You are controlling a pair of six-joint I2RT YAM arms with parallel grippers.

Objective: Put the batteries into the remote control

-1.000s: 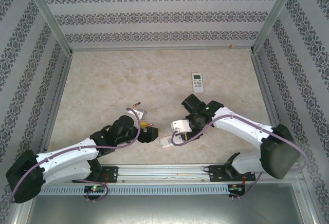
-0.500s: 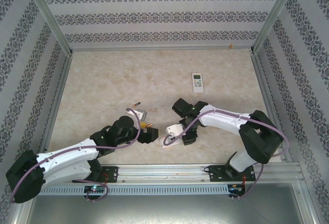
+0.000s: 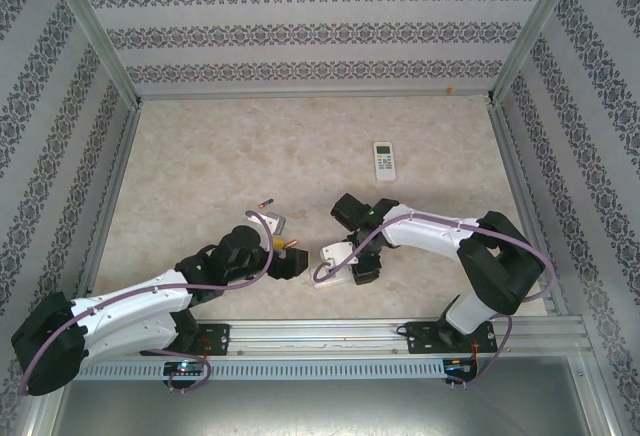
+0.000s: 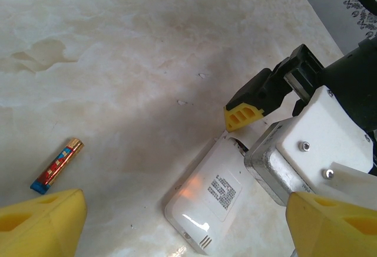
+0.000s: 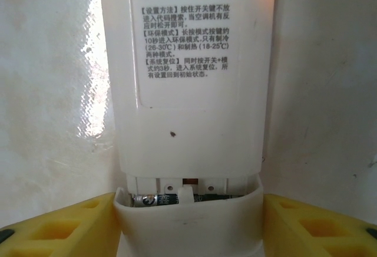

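Marbled tabletop [image 4: 118, 45]; left gripper [image 4: 188, 224] spread, empty, one battery [image 4: 57, 165] loose near one pad. The right gripper [image 5: 188, 221] straddles the remote [image 5: 188, 92] at its compartment end, clamped or not unclear. One cell [image 5: 150, 199] looks seated; loading unfinished.

i log from my station: beige marbled tabletop [image 3: 200, 156], evenly lit; back wall [image 3: 320, 26] and side walls [image 3: 50, 156] papered in grey floral bands; two aluminium corner posts [image 3: 90, 31]; metal rail [image 3: 320, 334] along the near edge.

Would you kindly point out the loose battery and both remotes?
loose battery [image 4: 57, 165], left wrist view, middle of its body
face-down remote [image 4: 217, 192], left wrist view, its back label
far remote [image 3: 385, 160], top view, its middle
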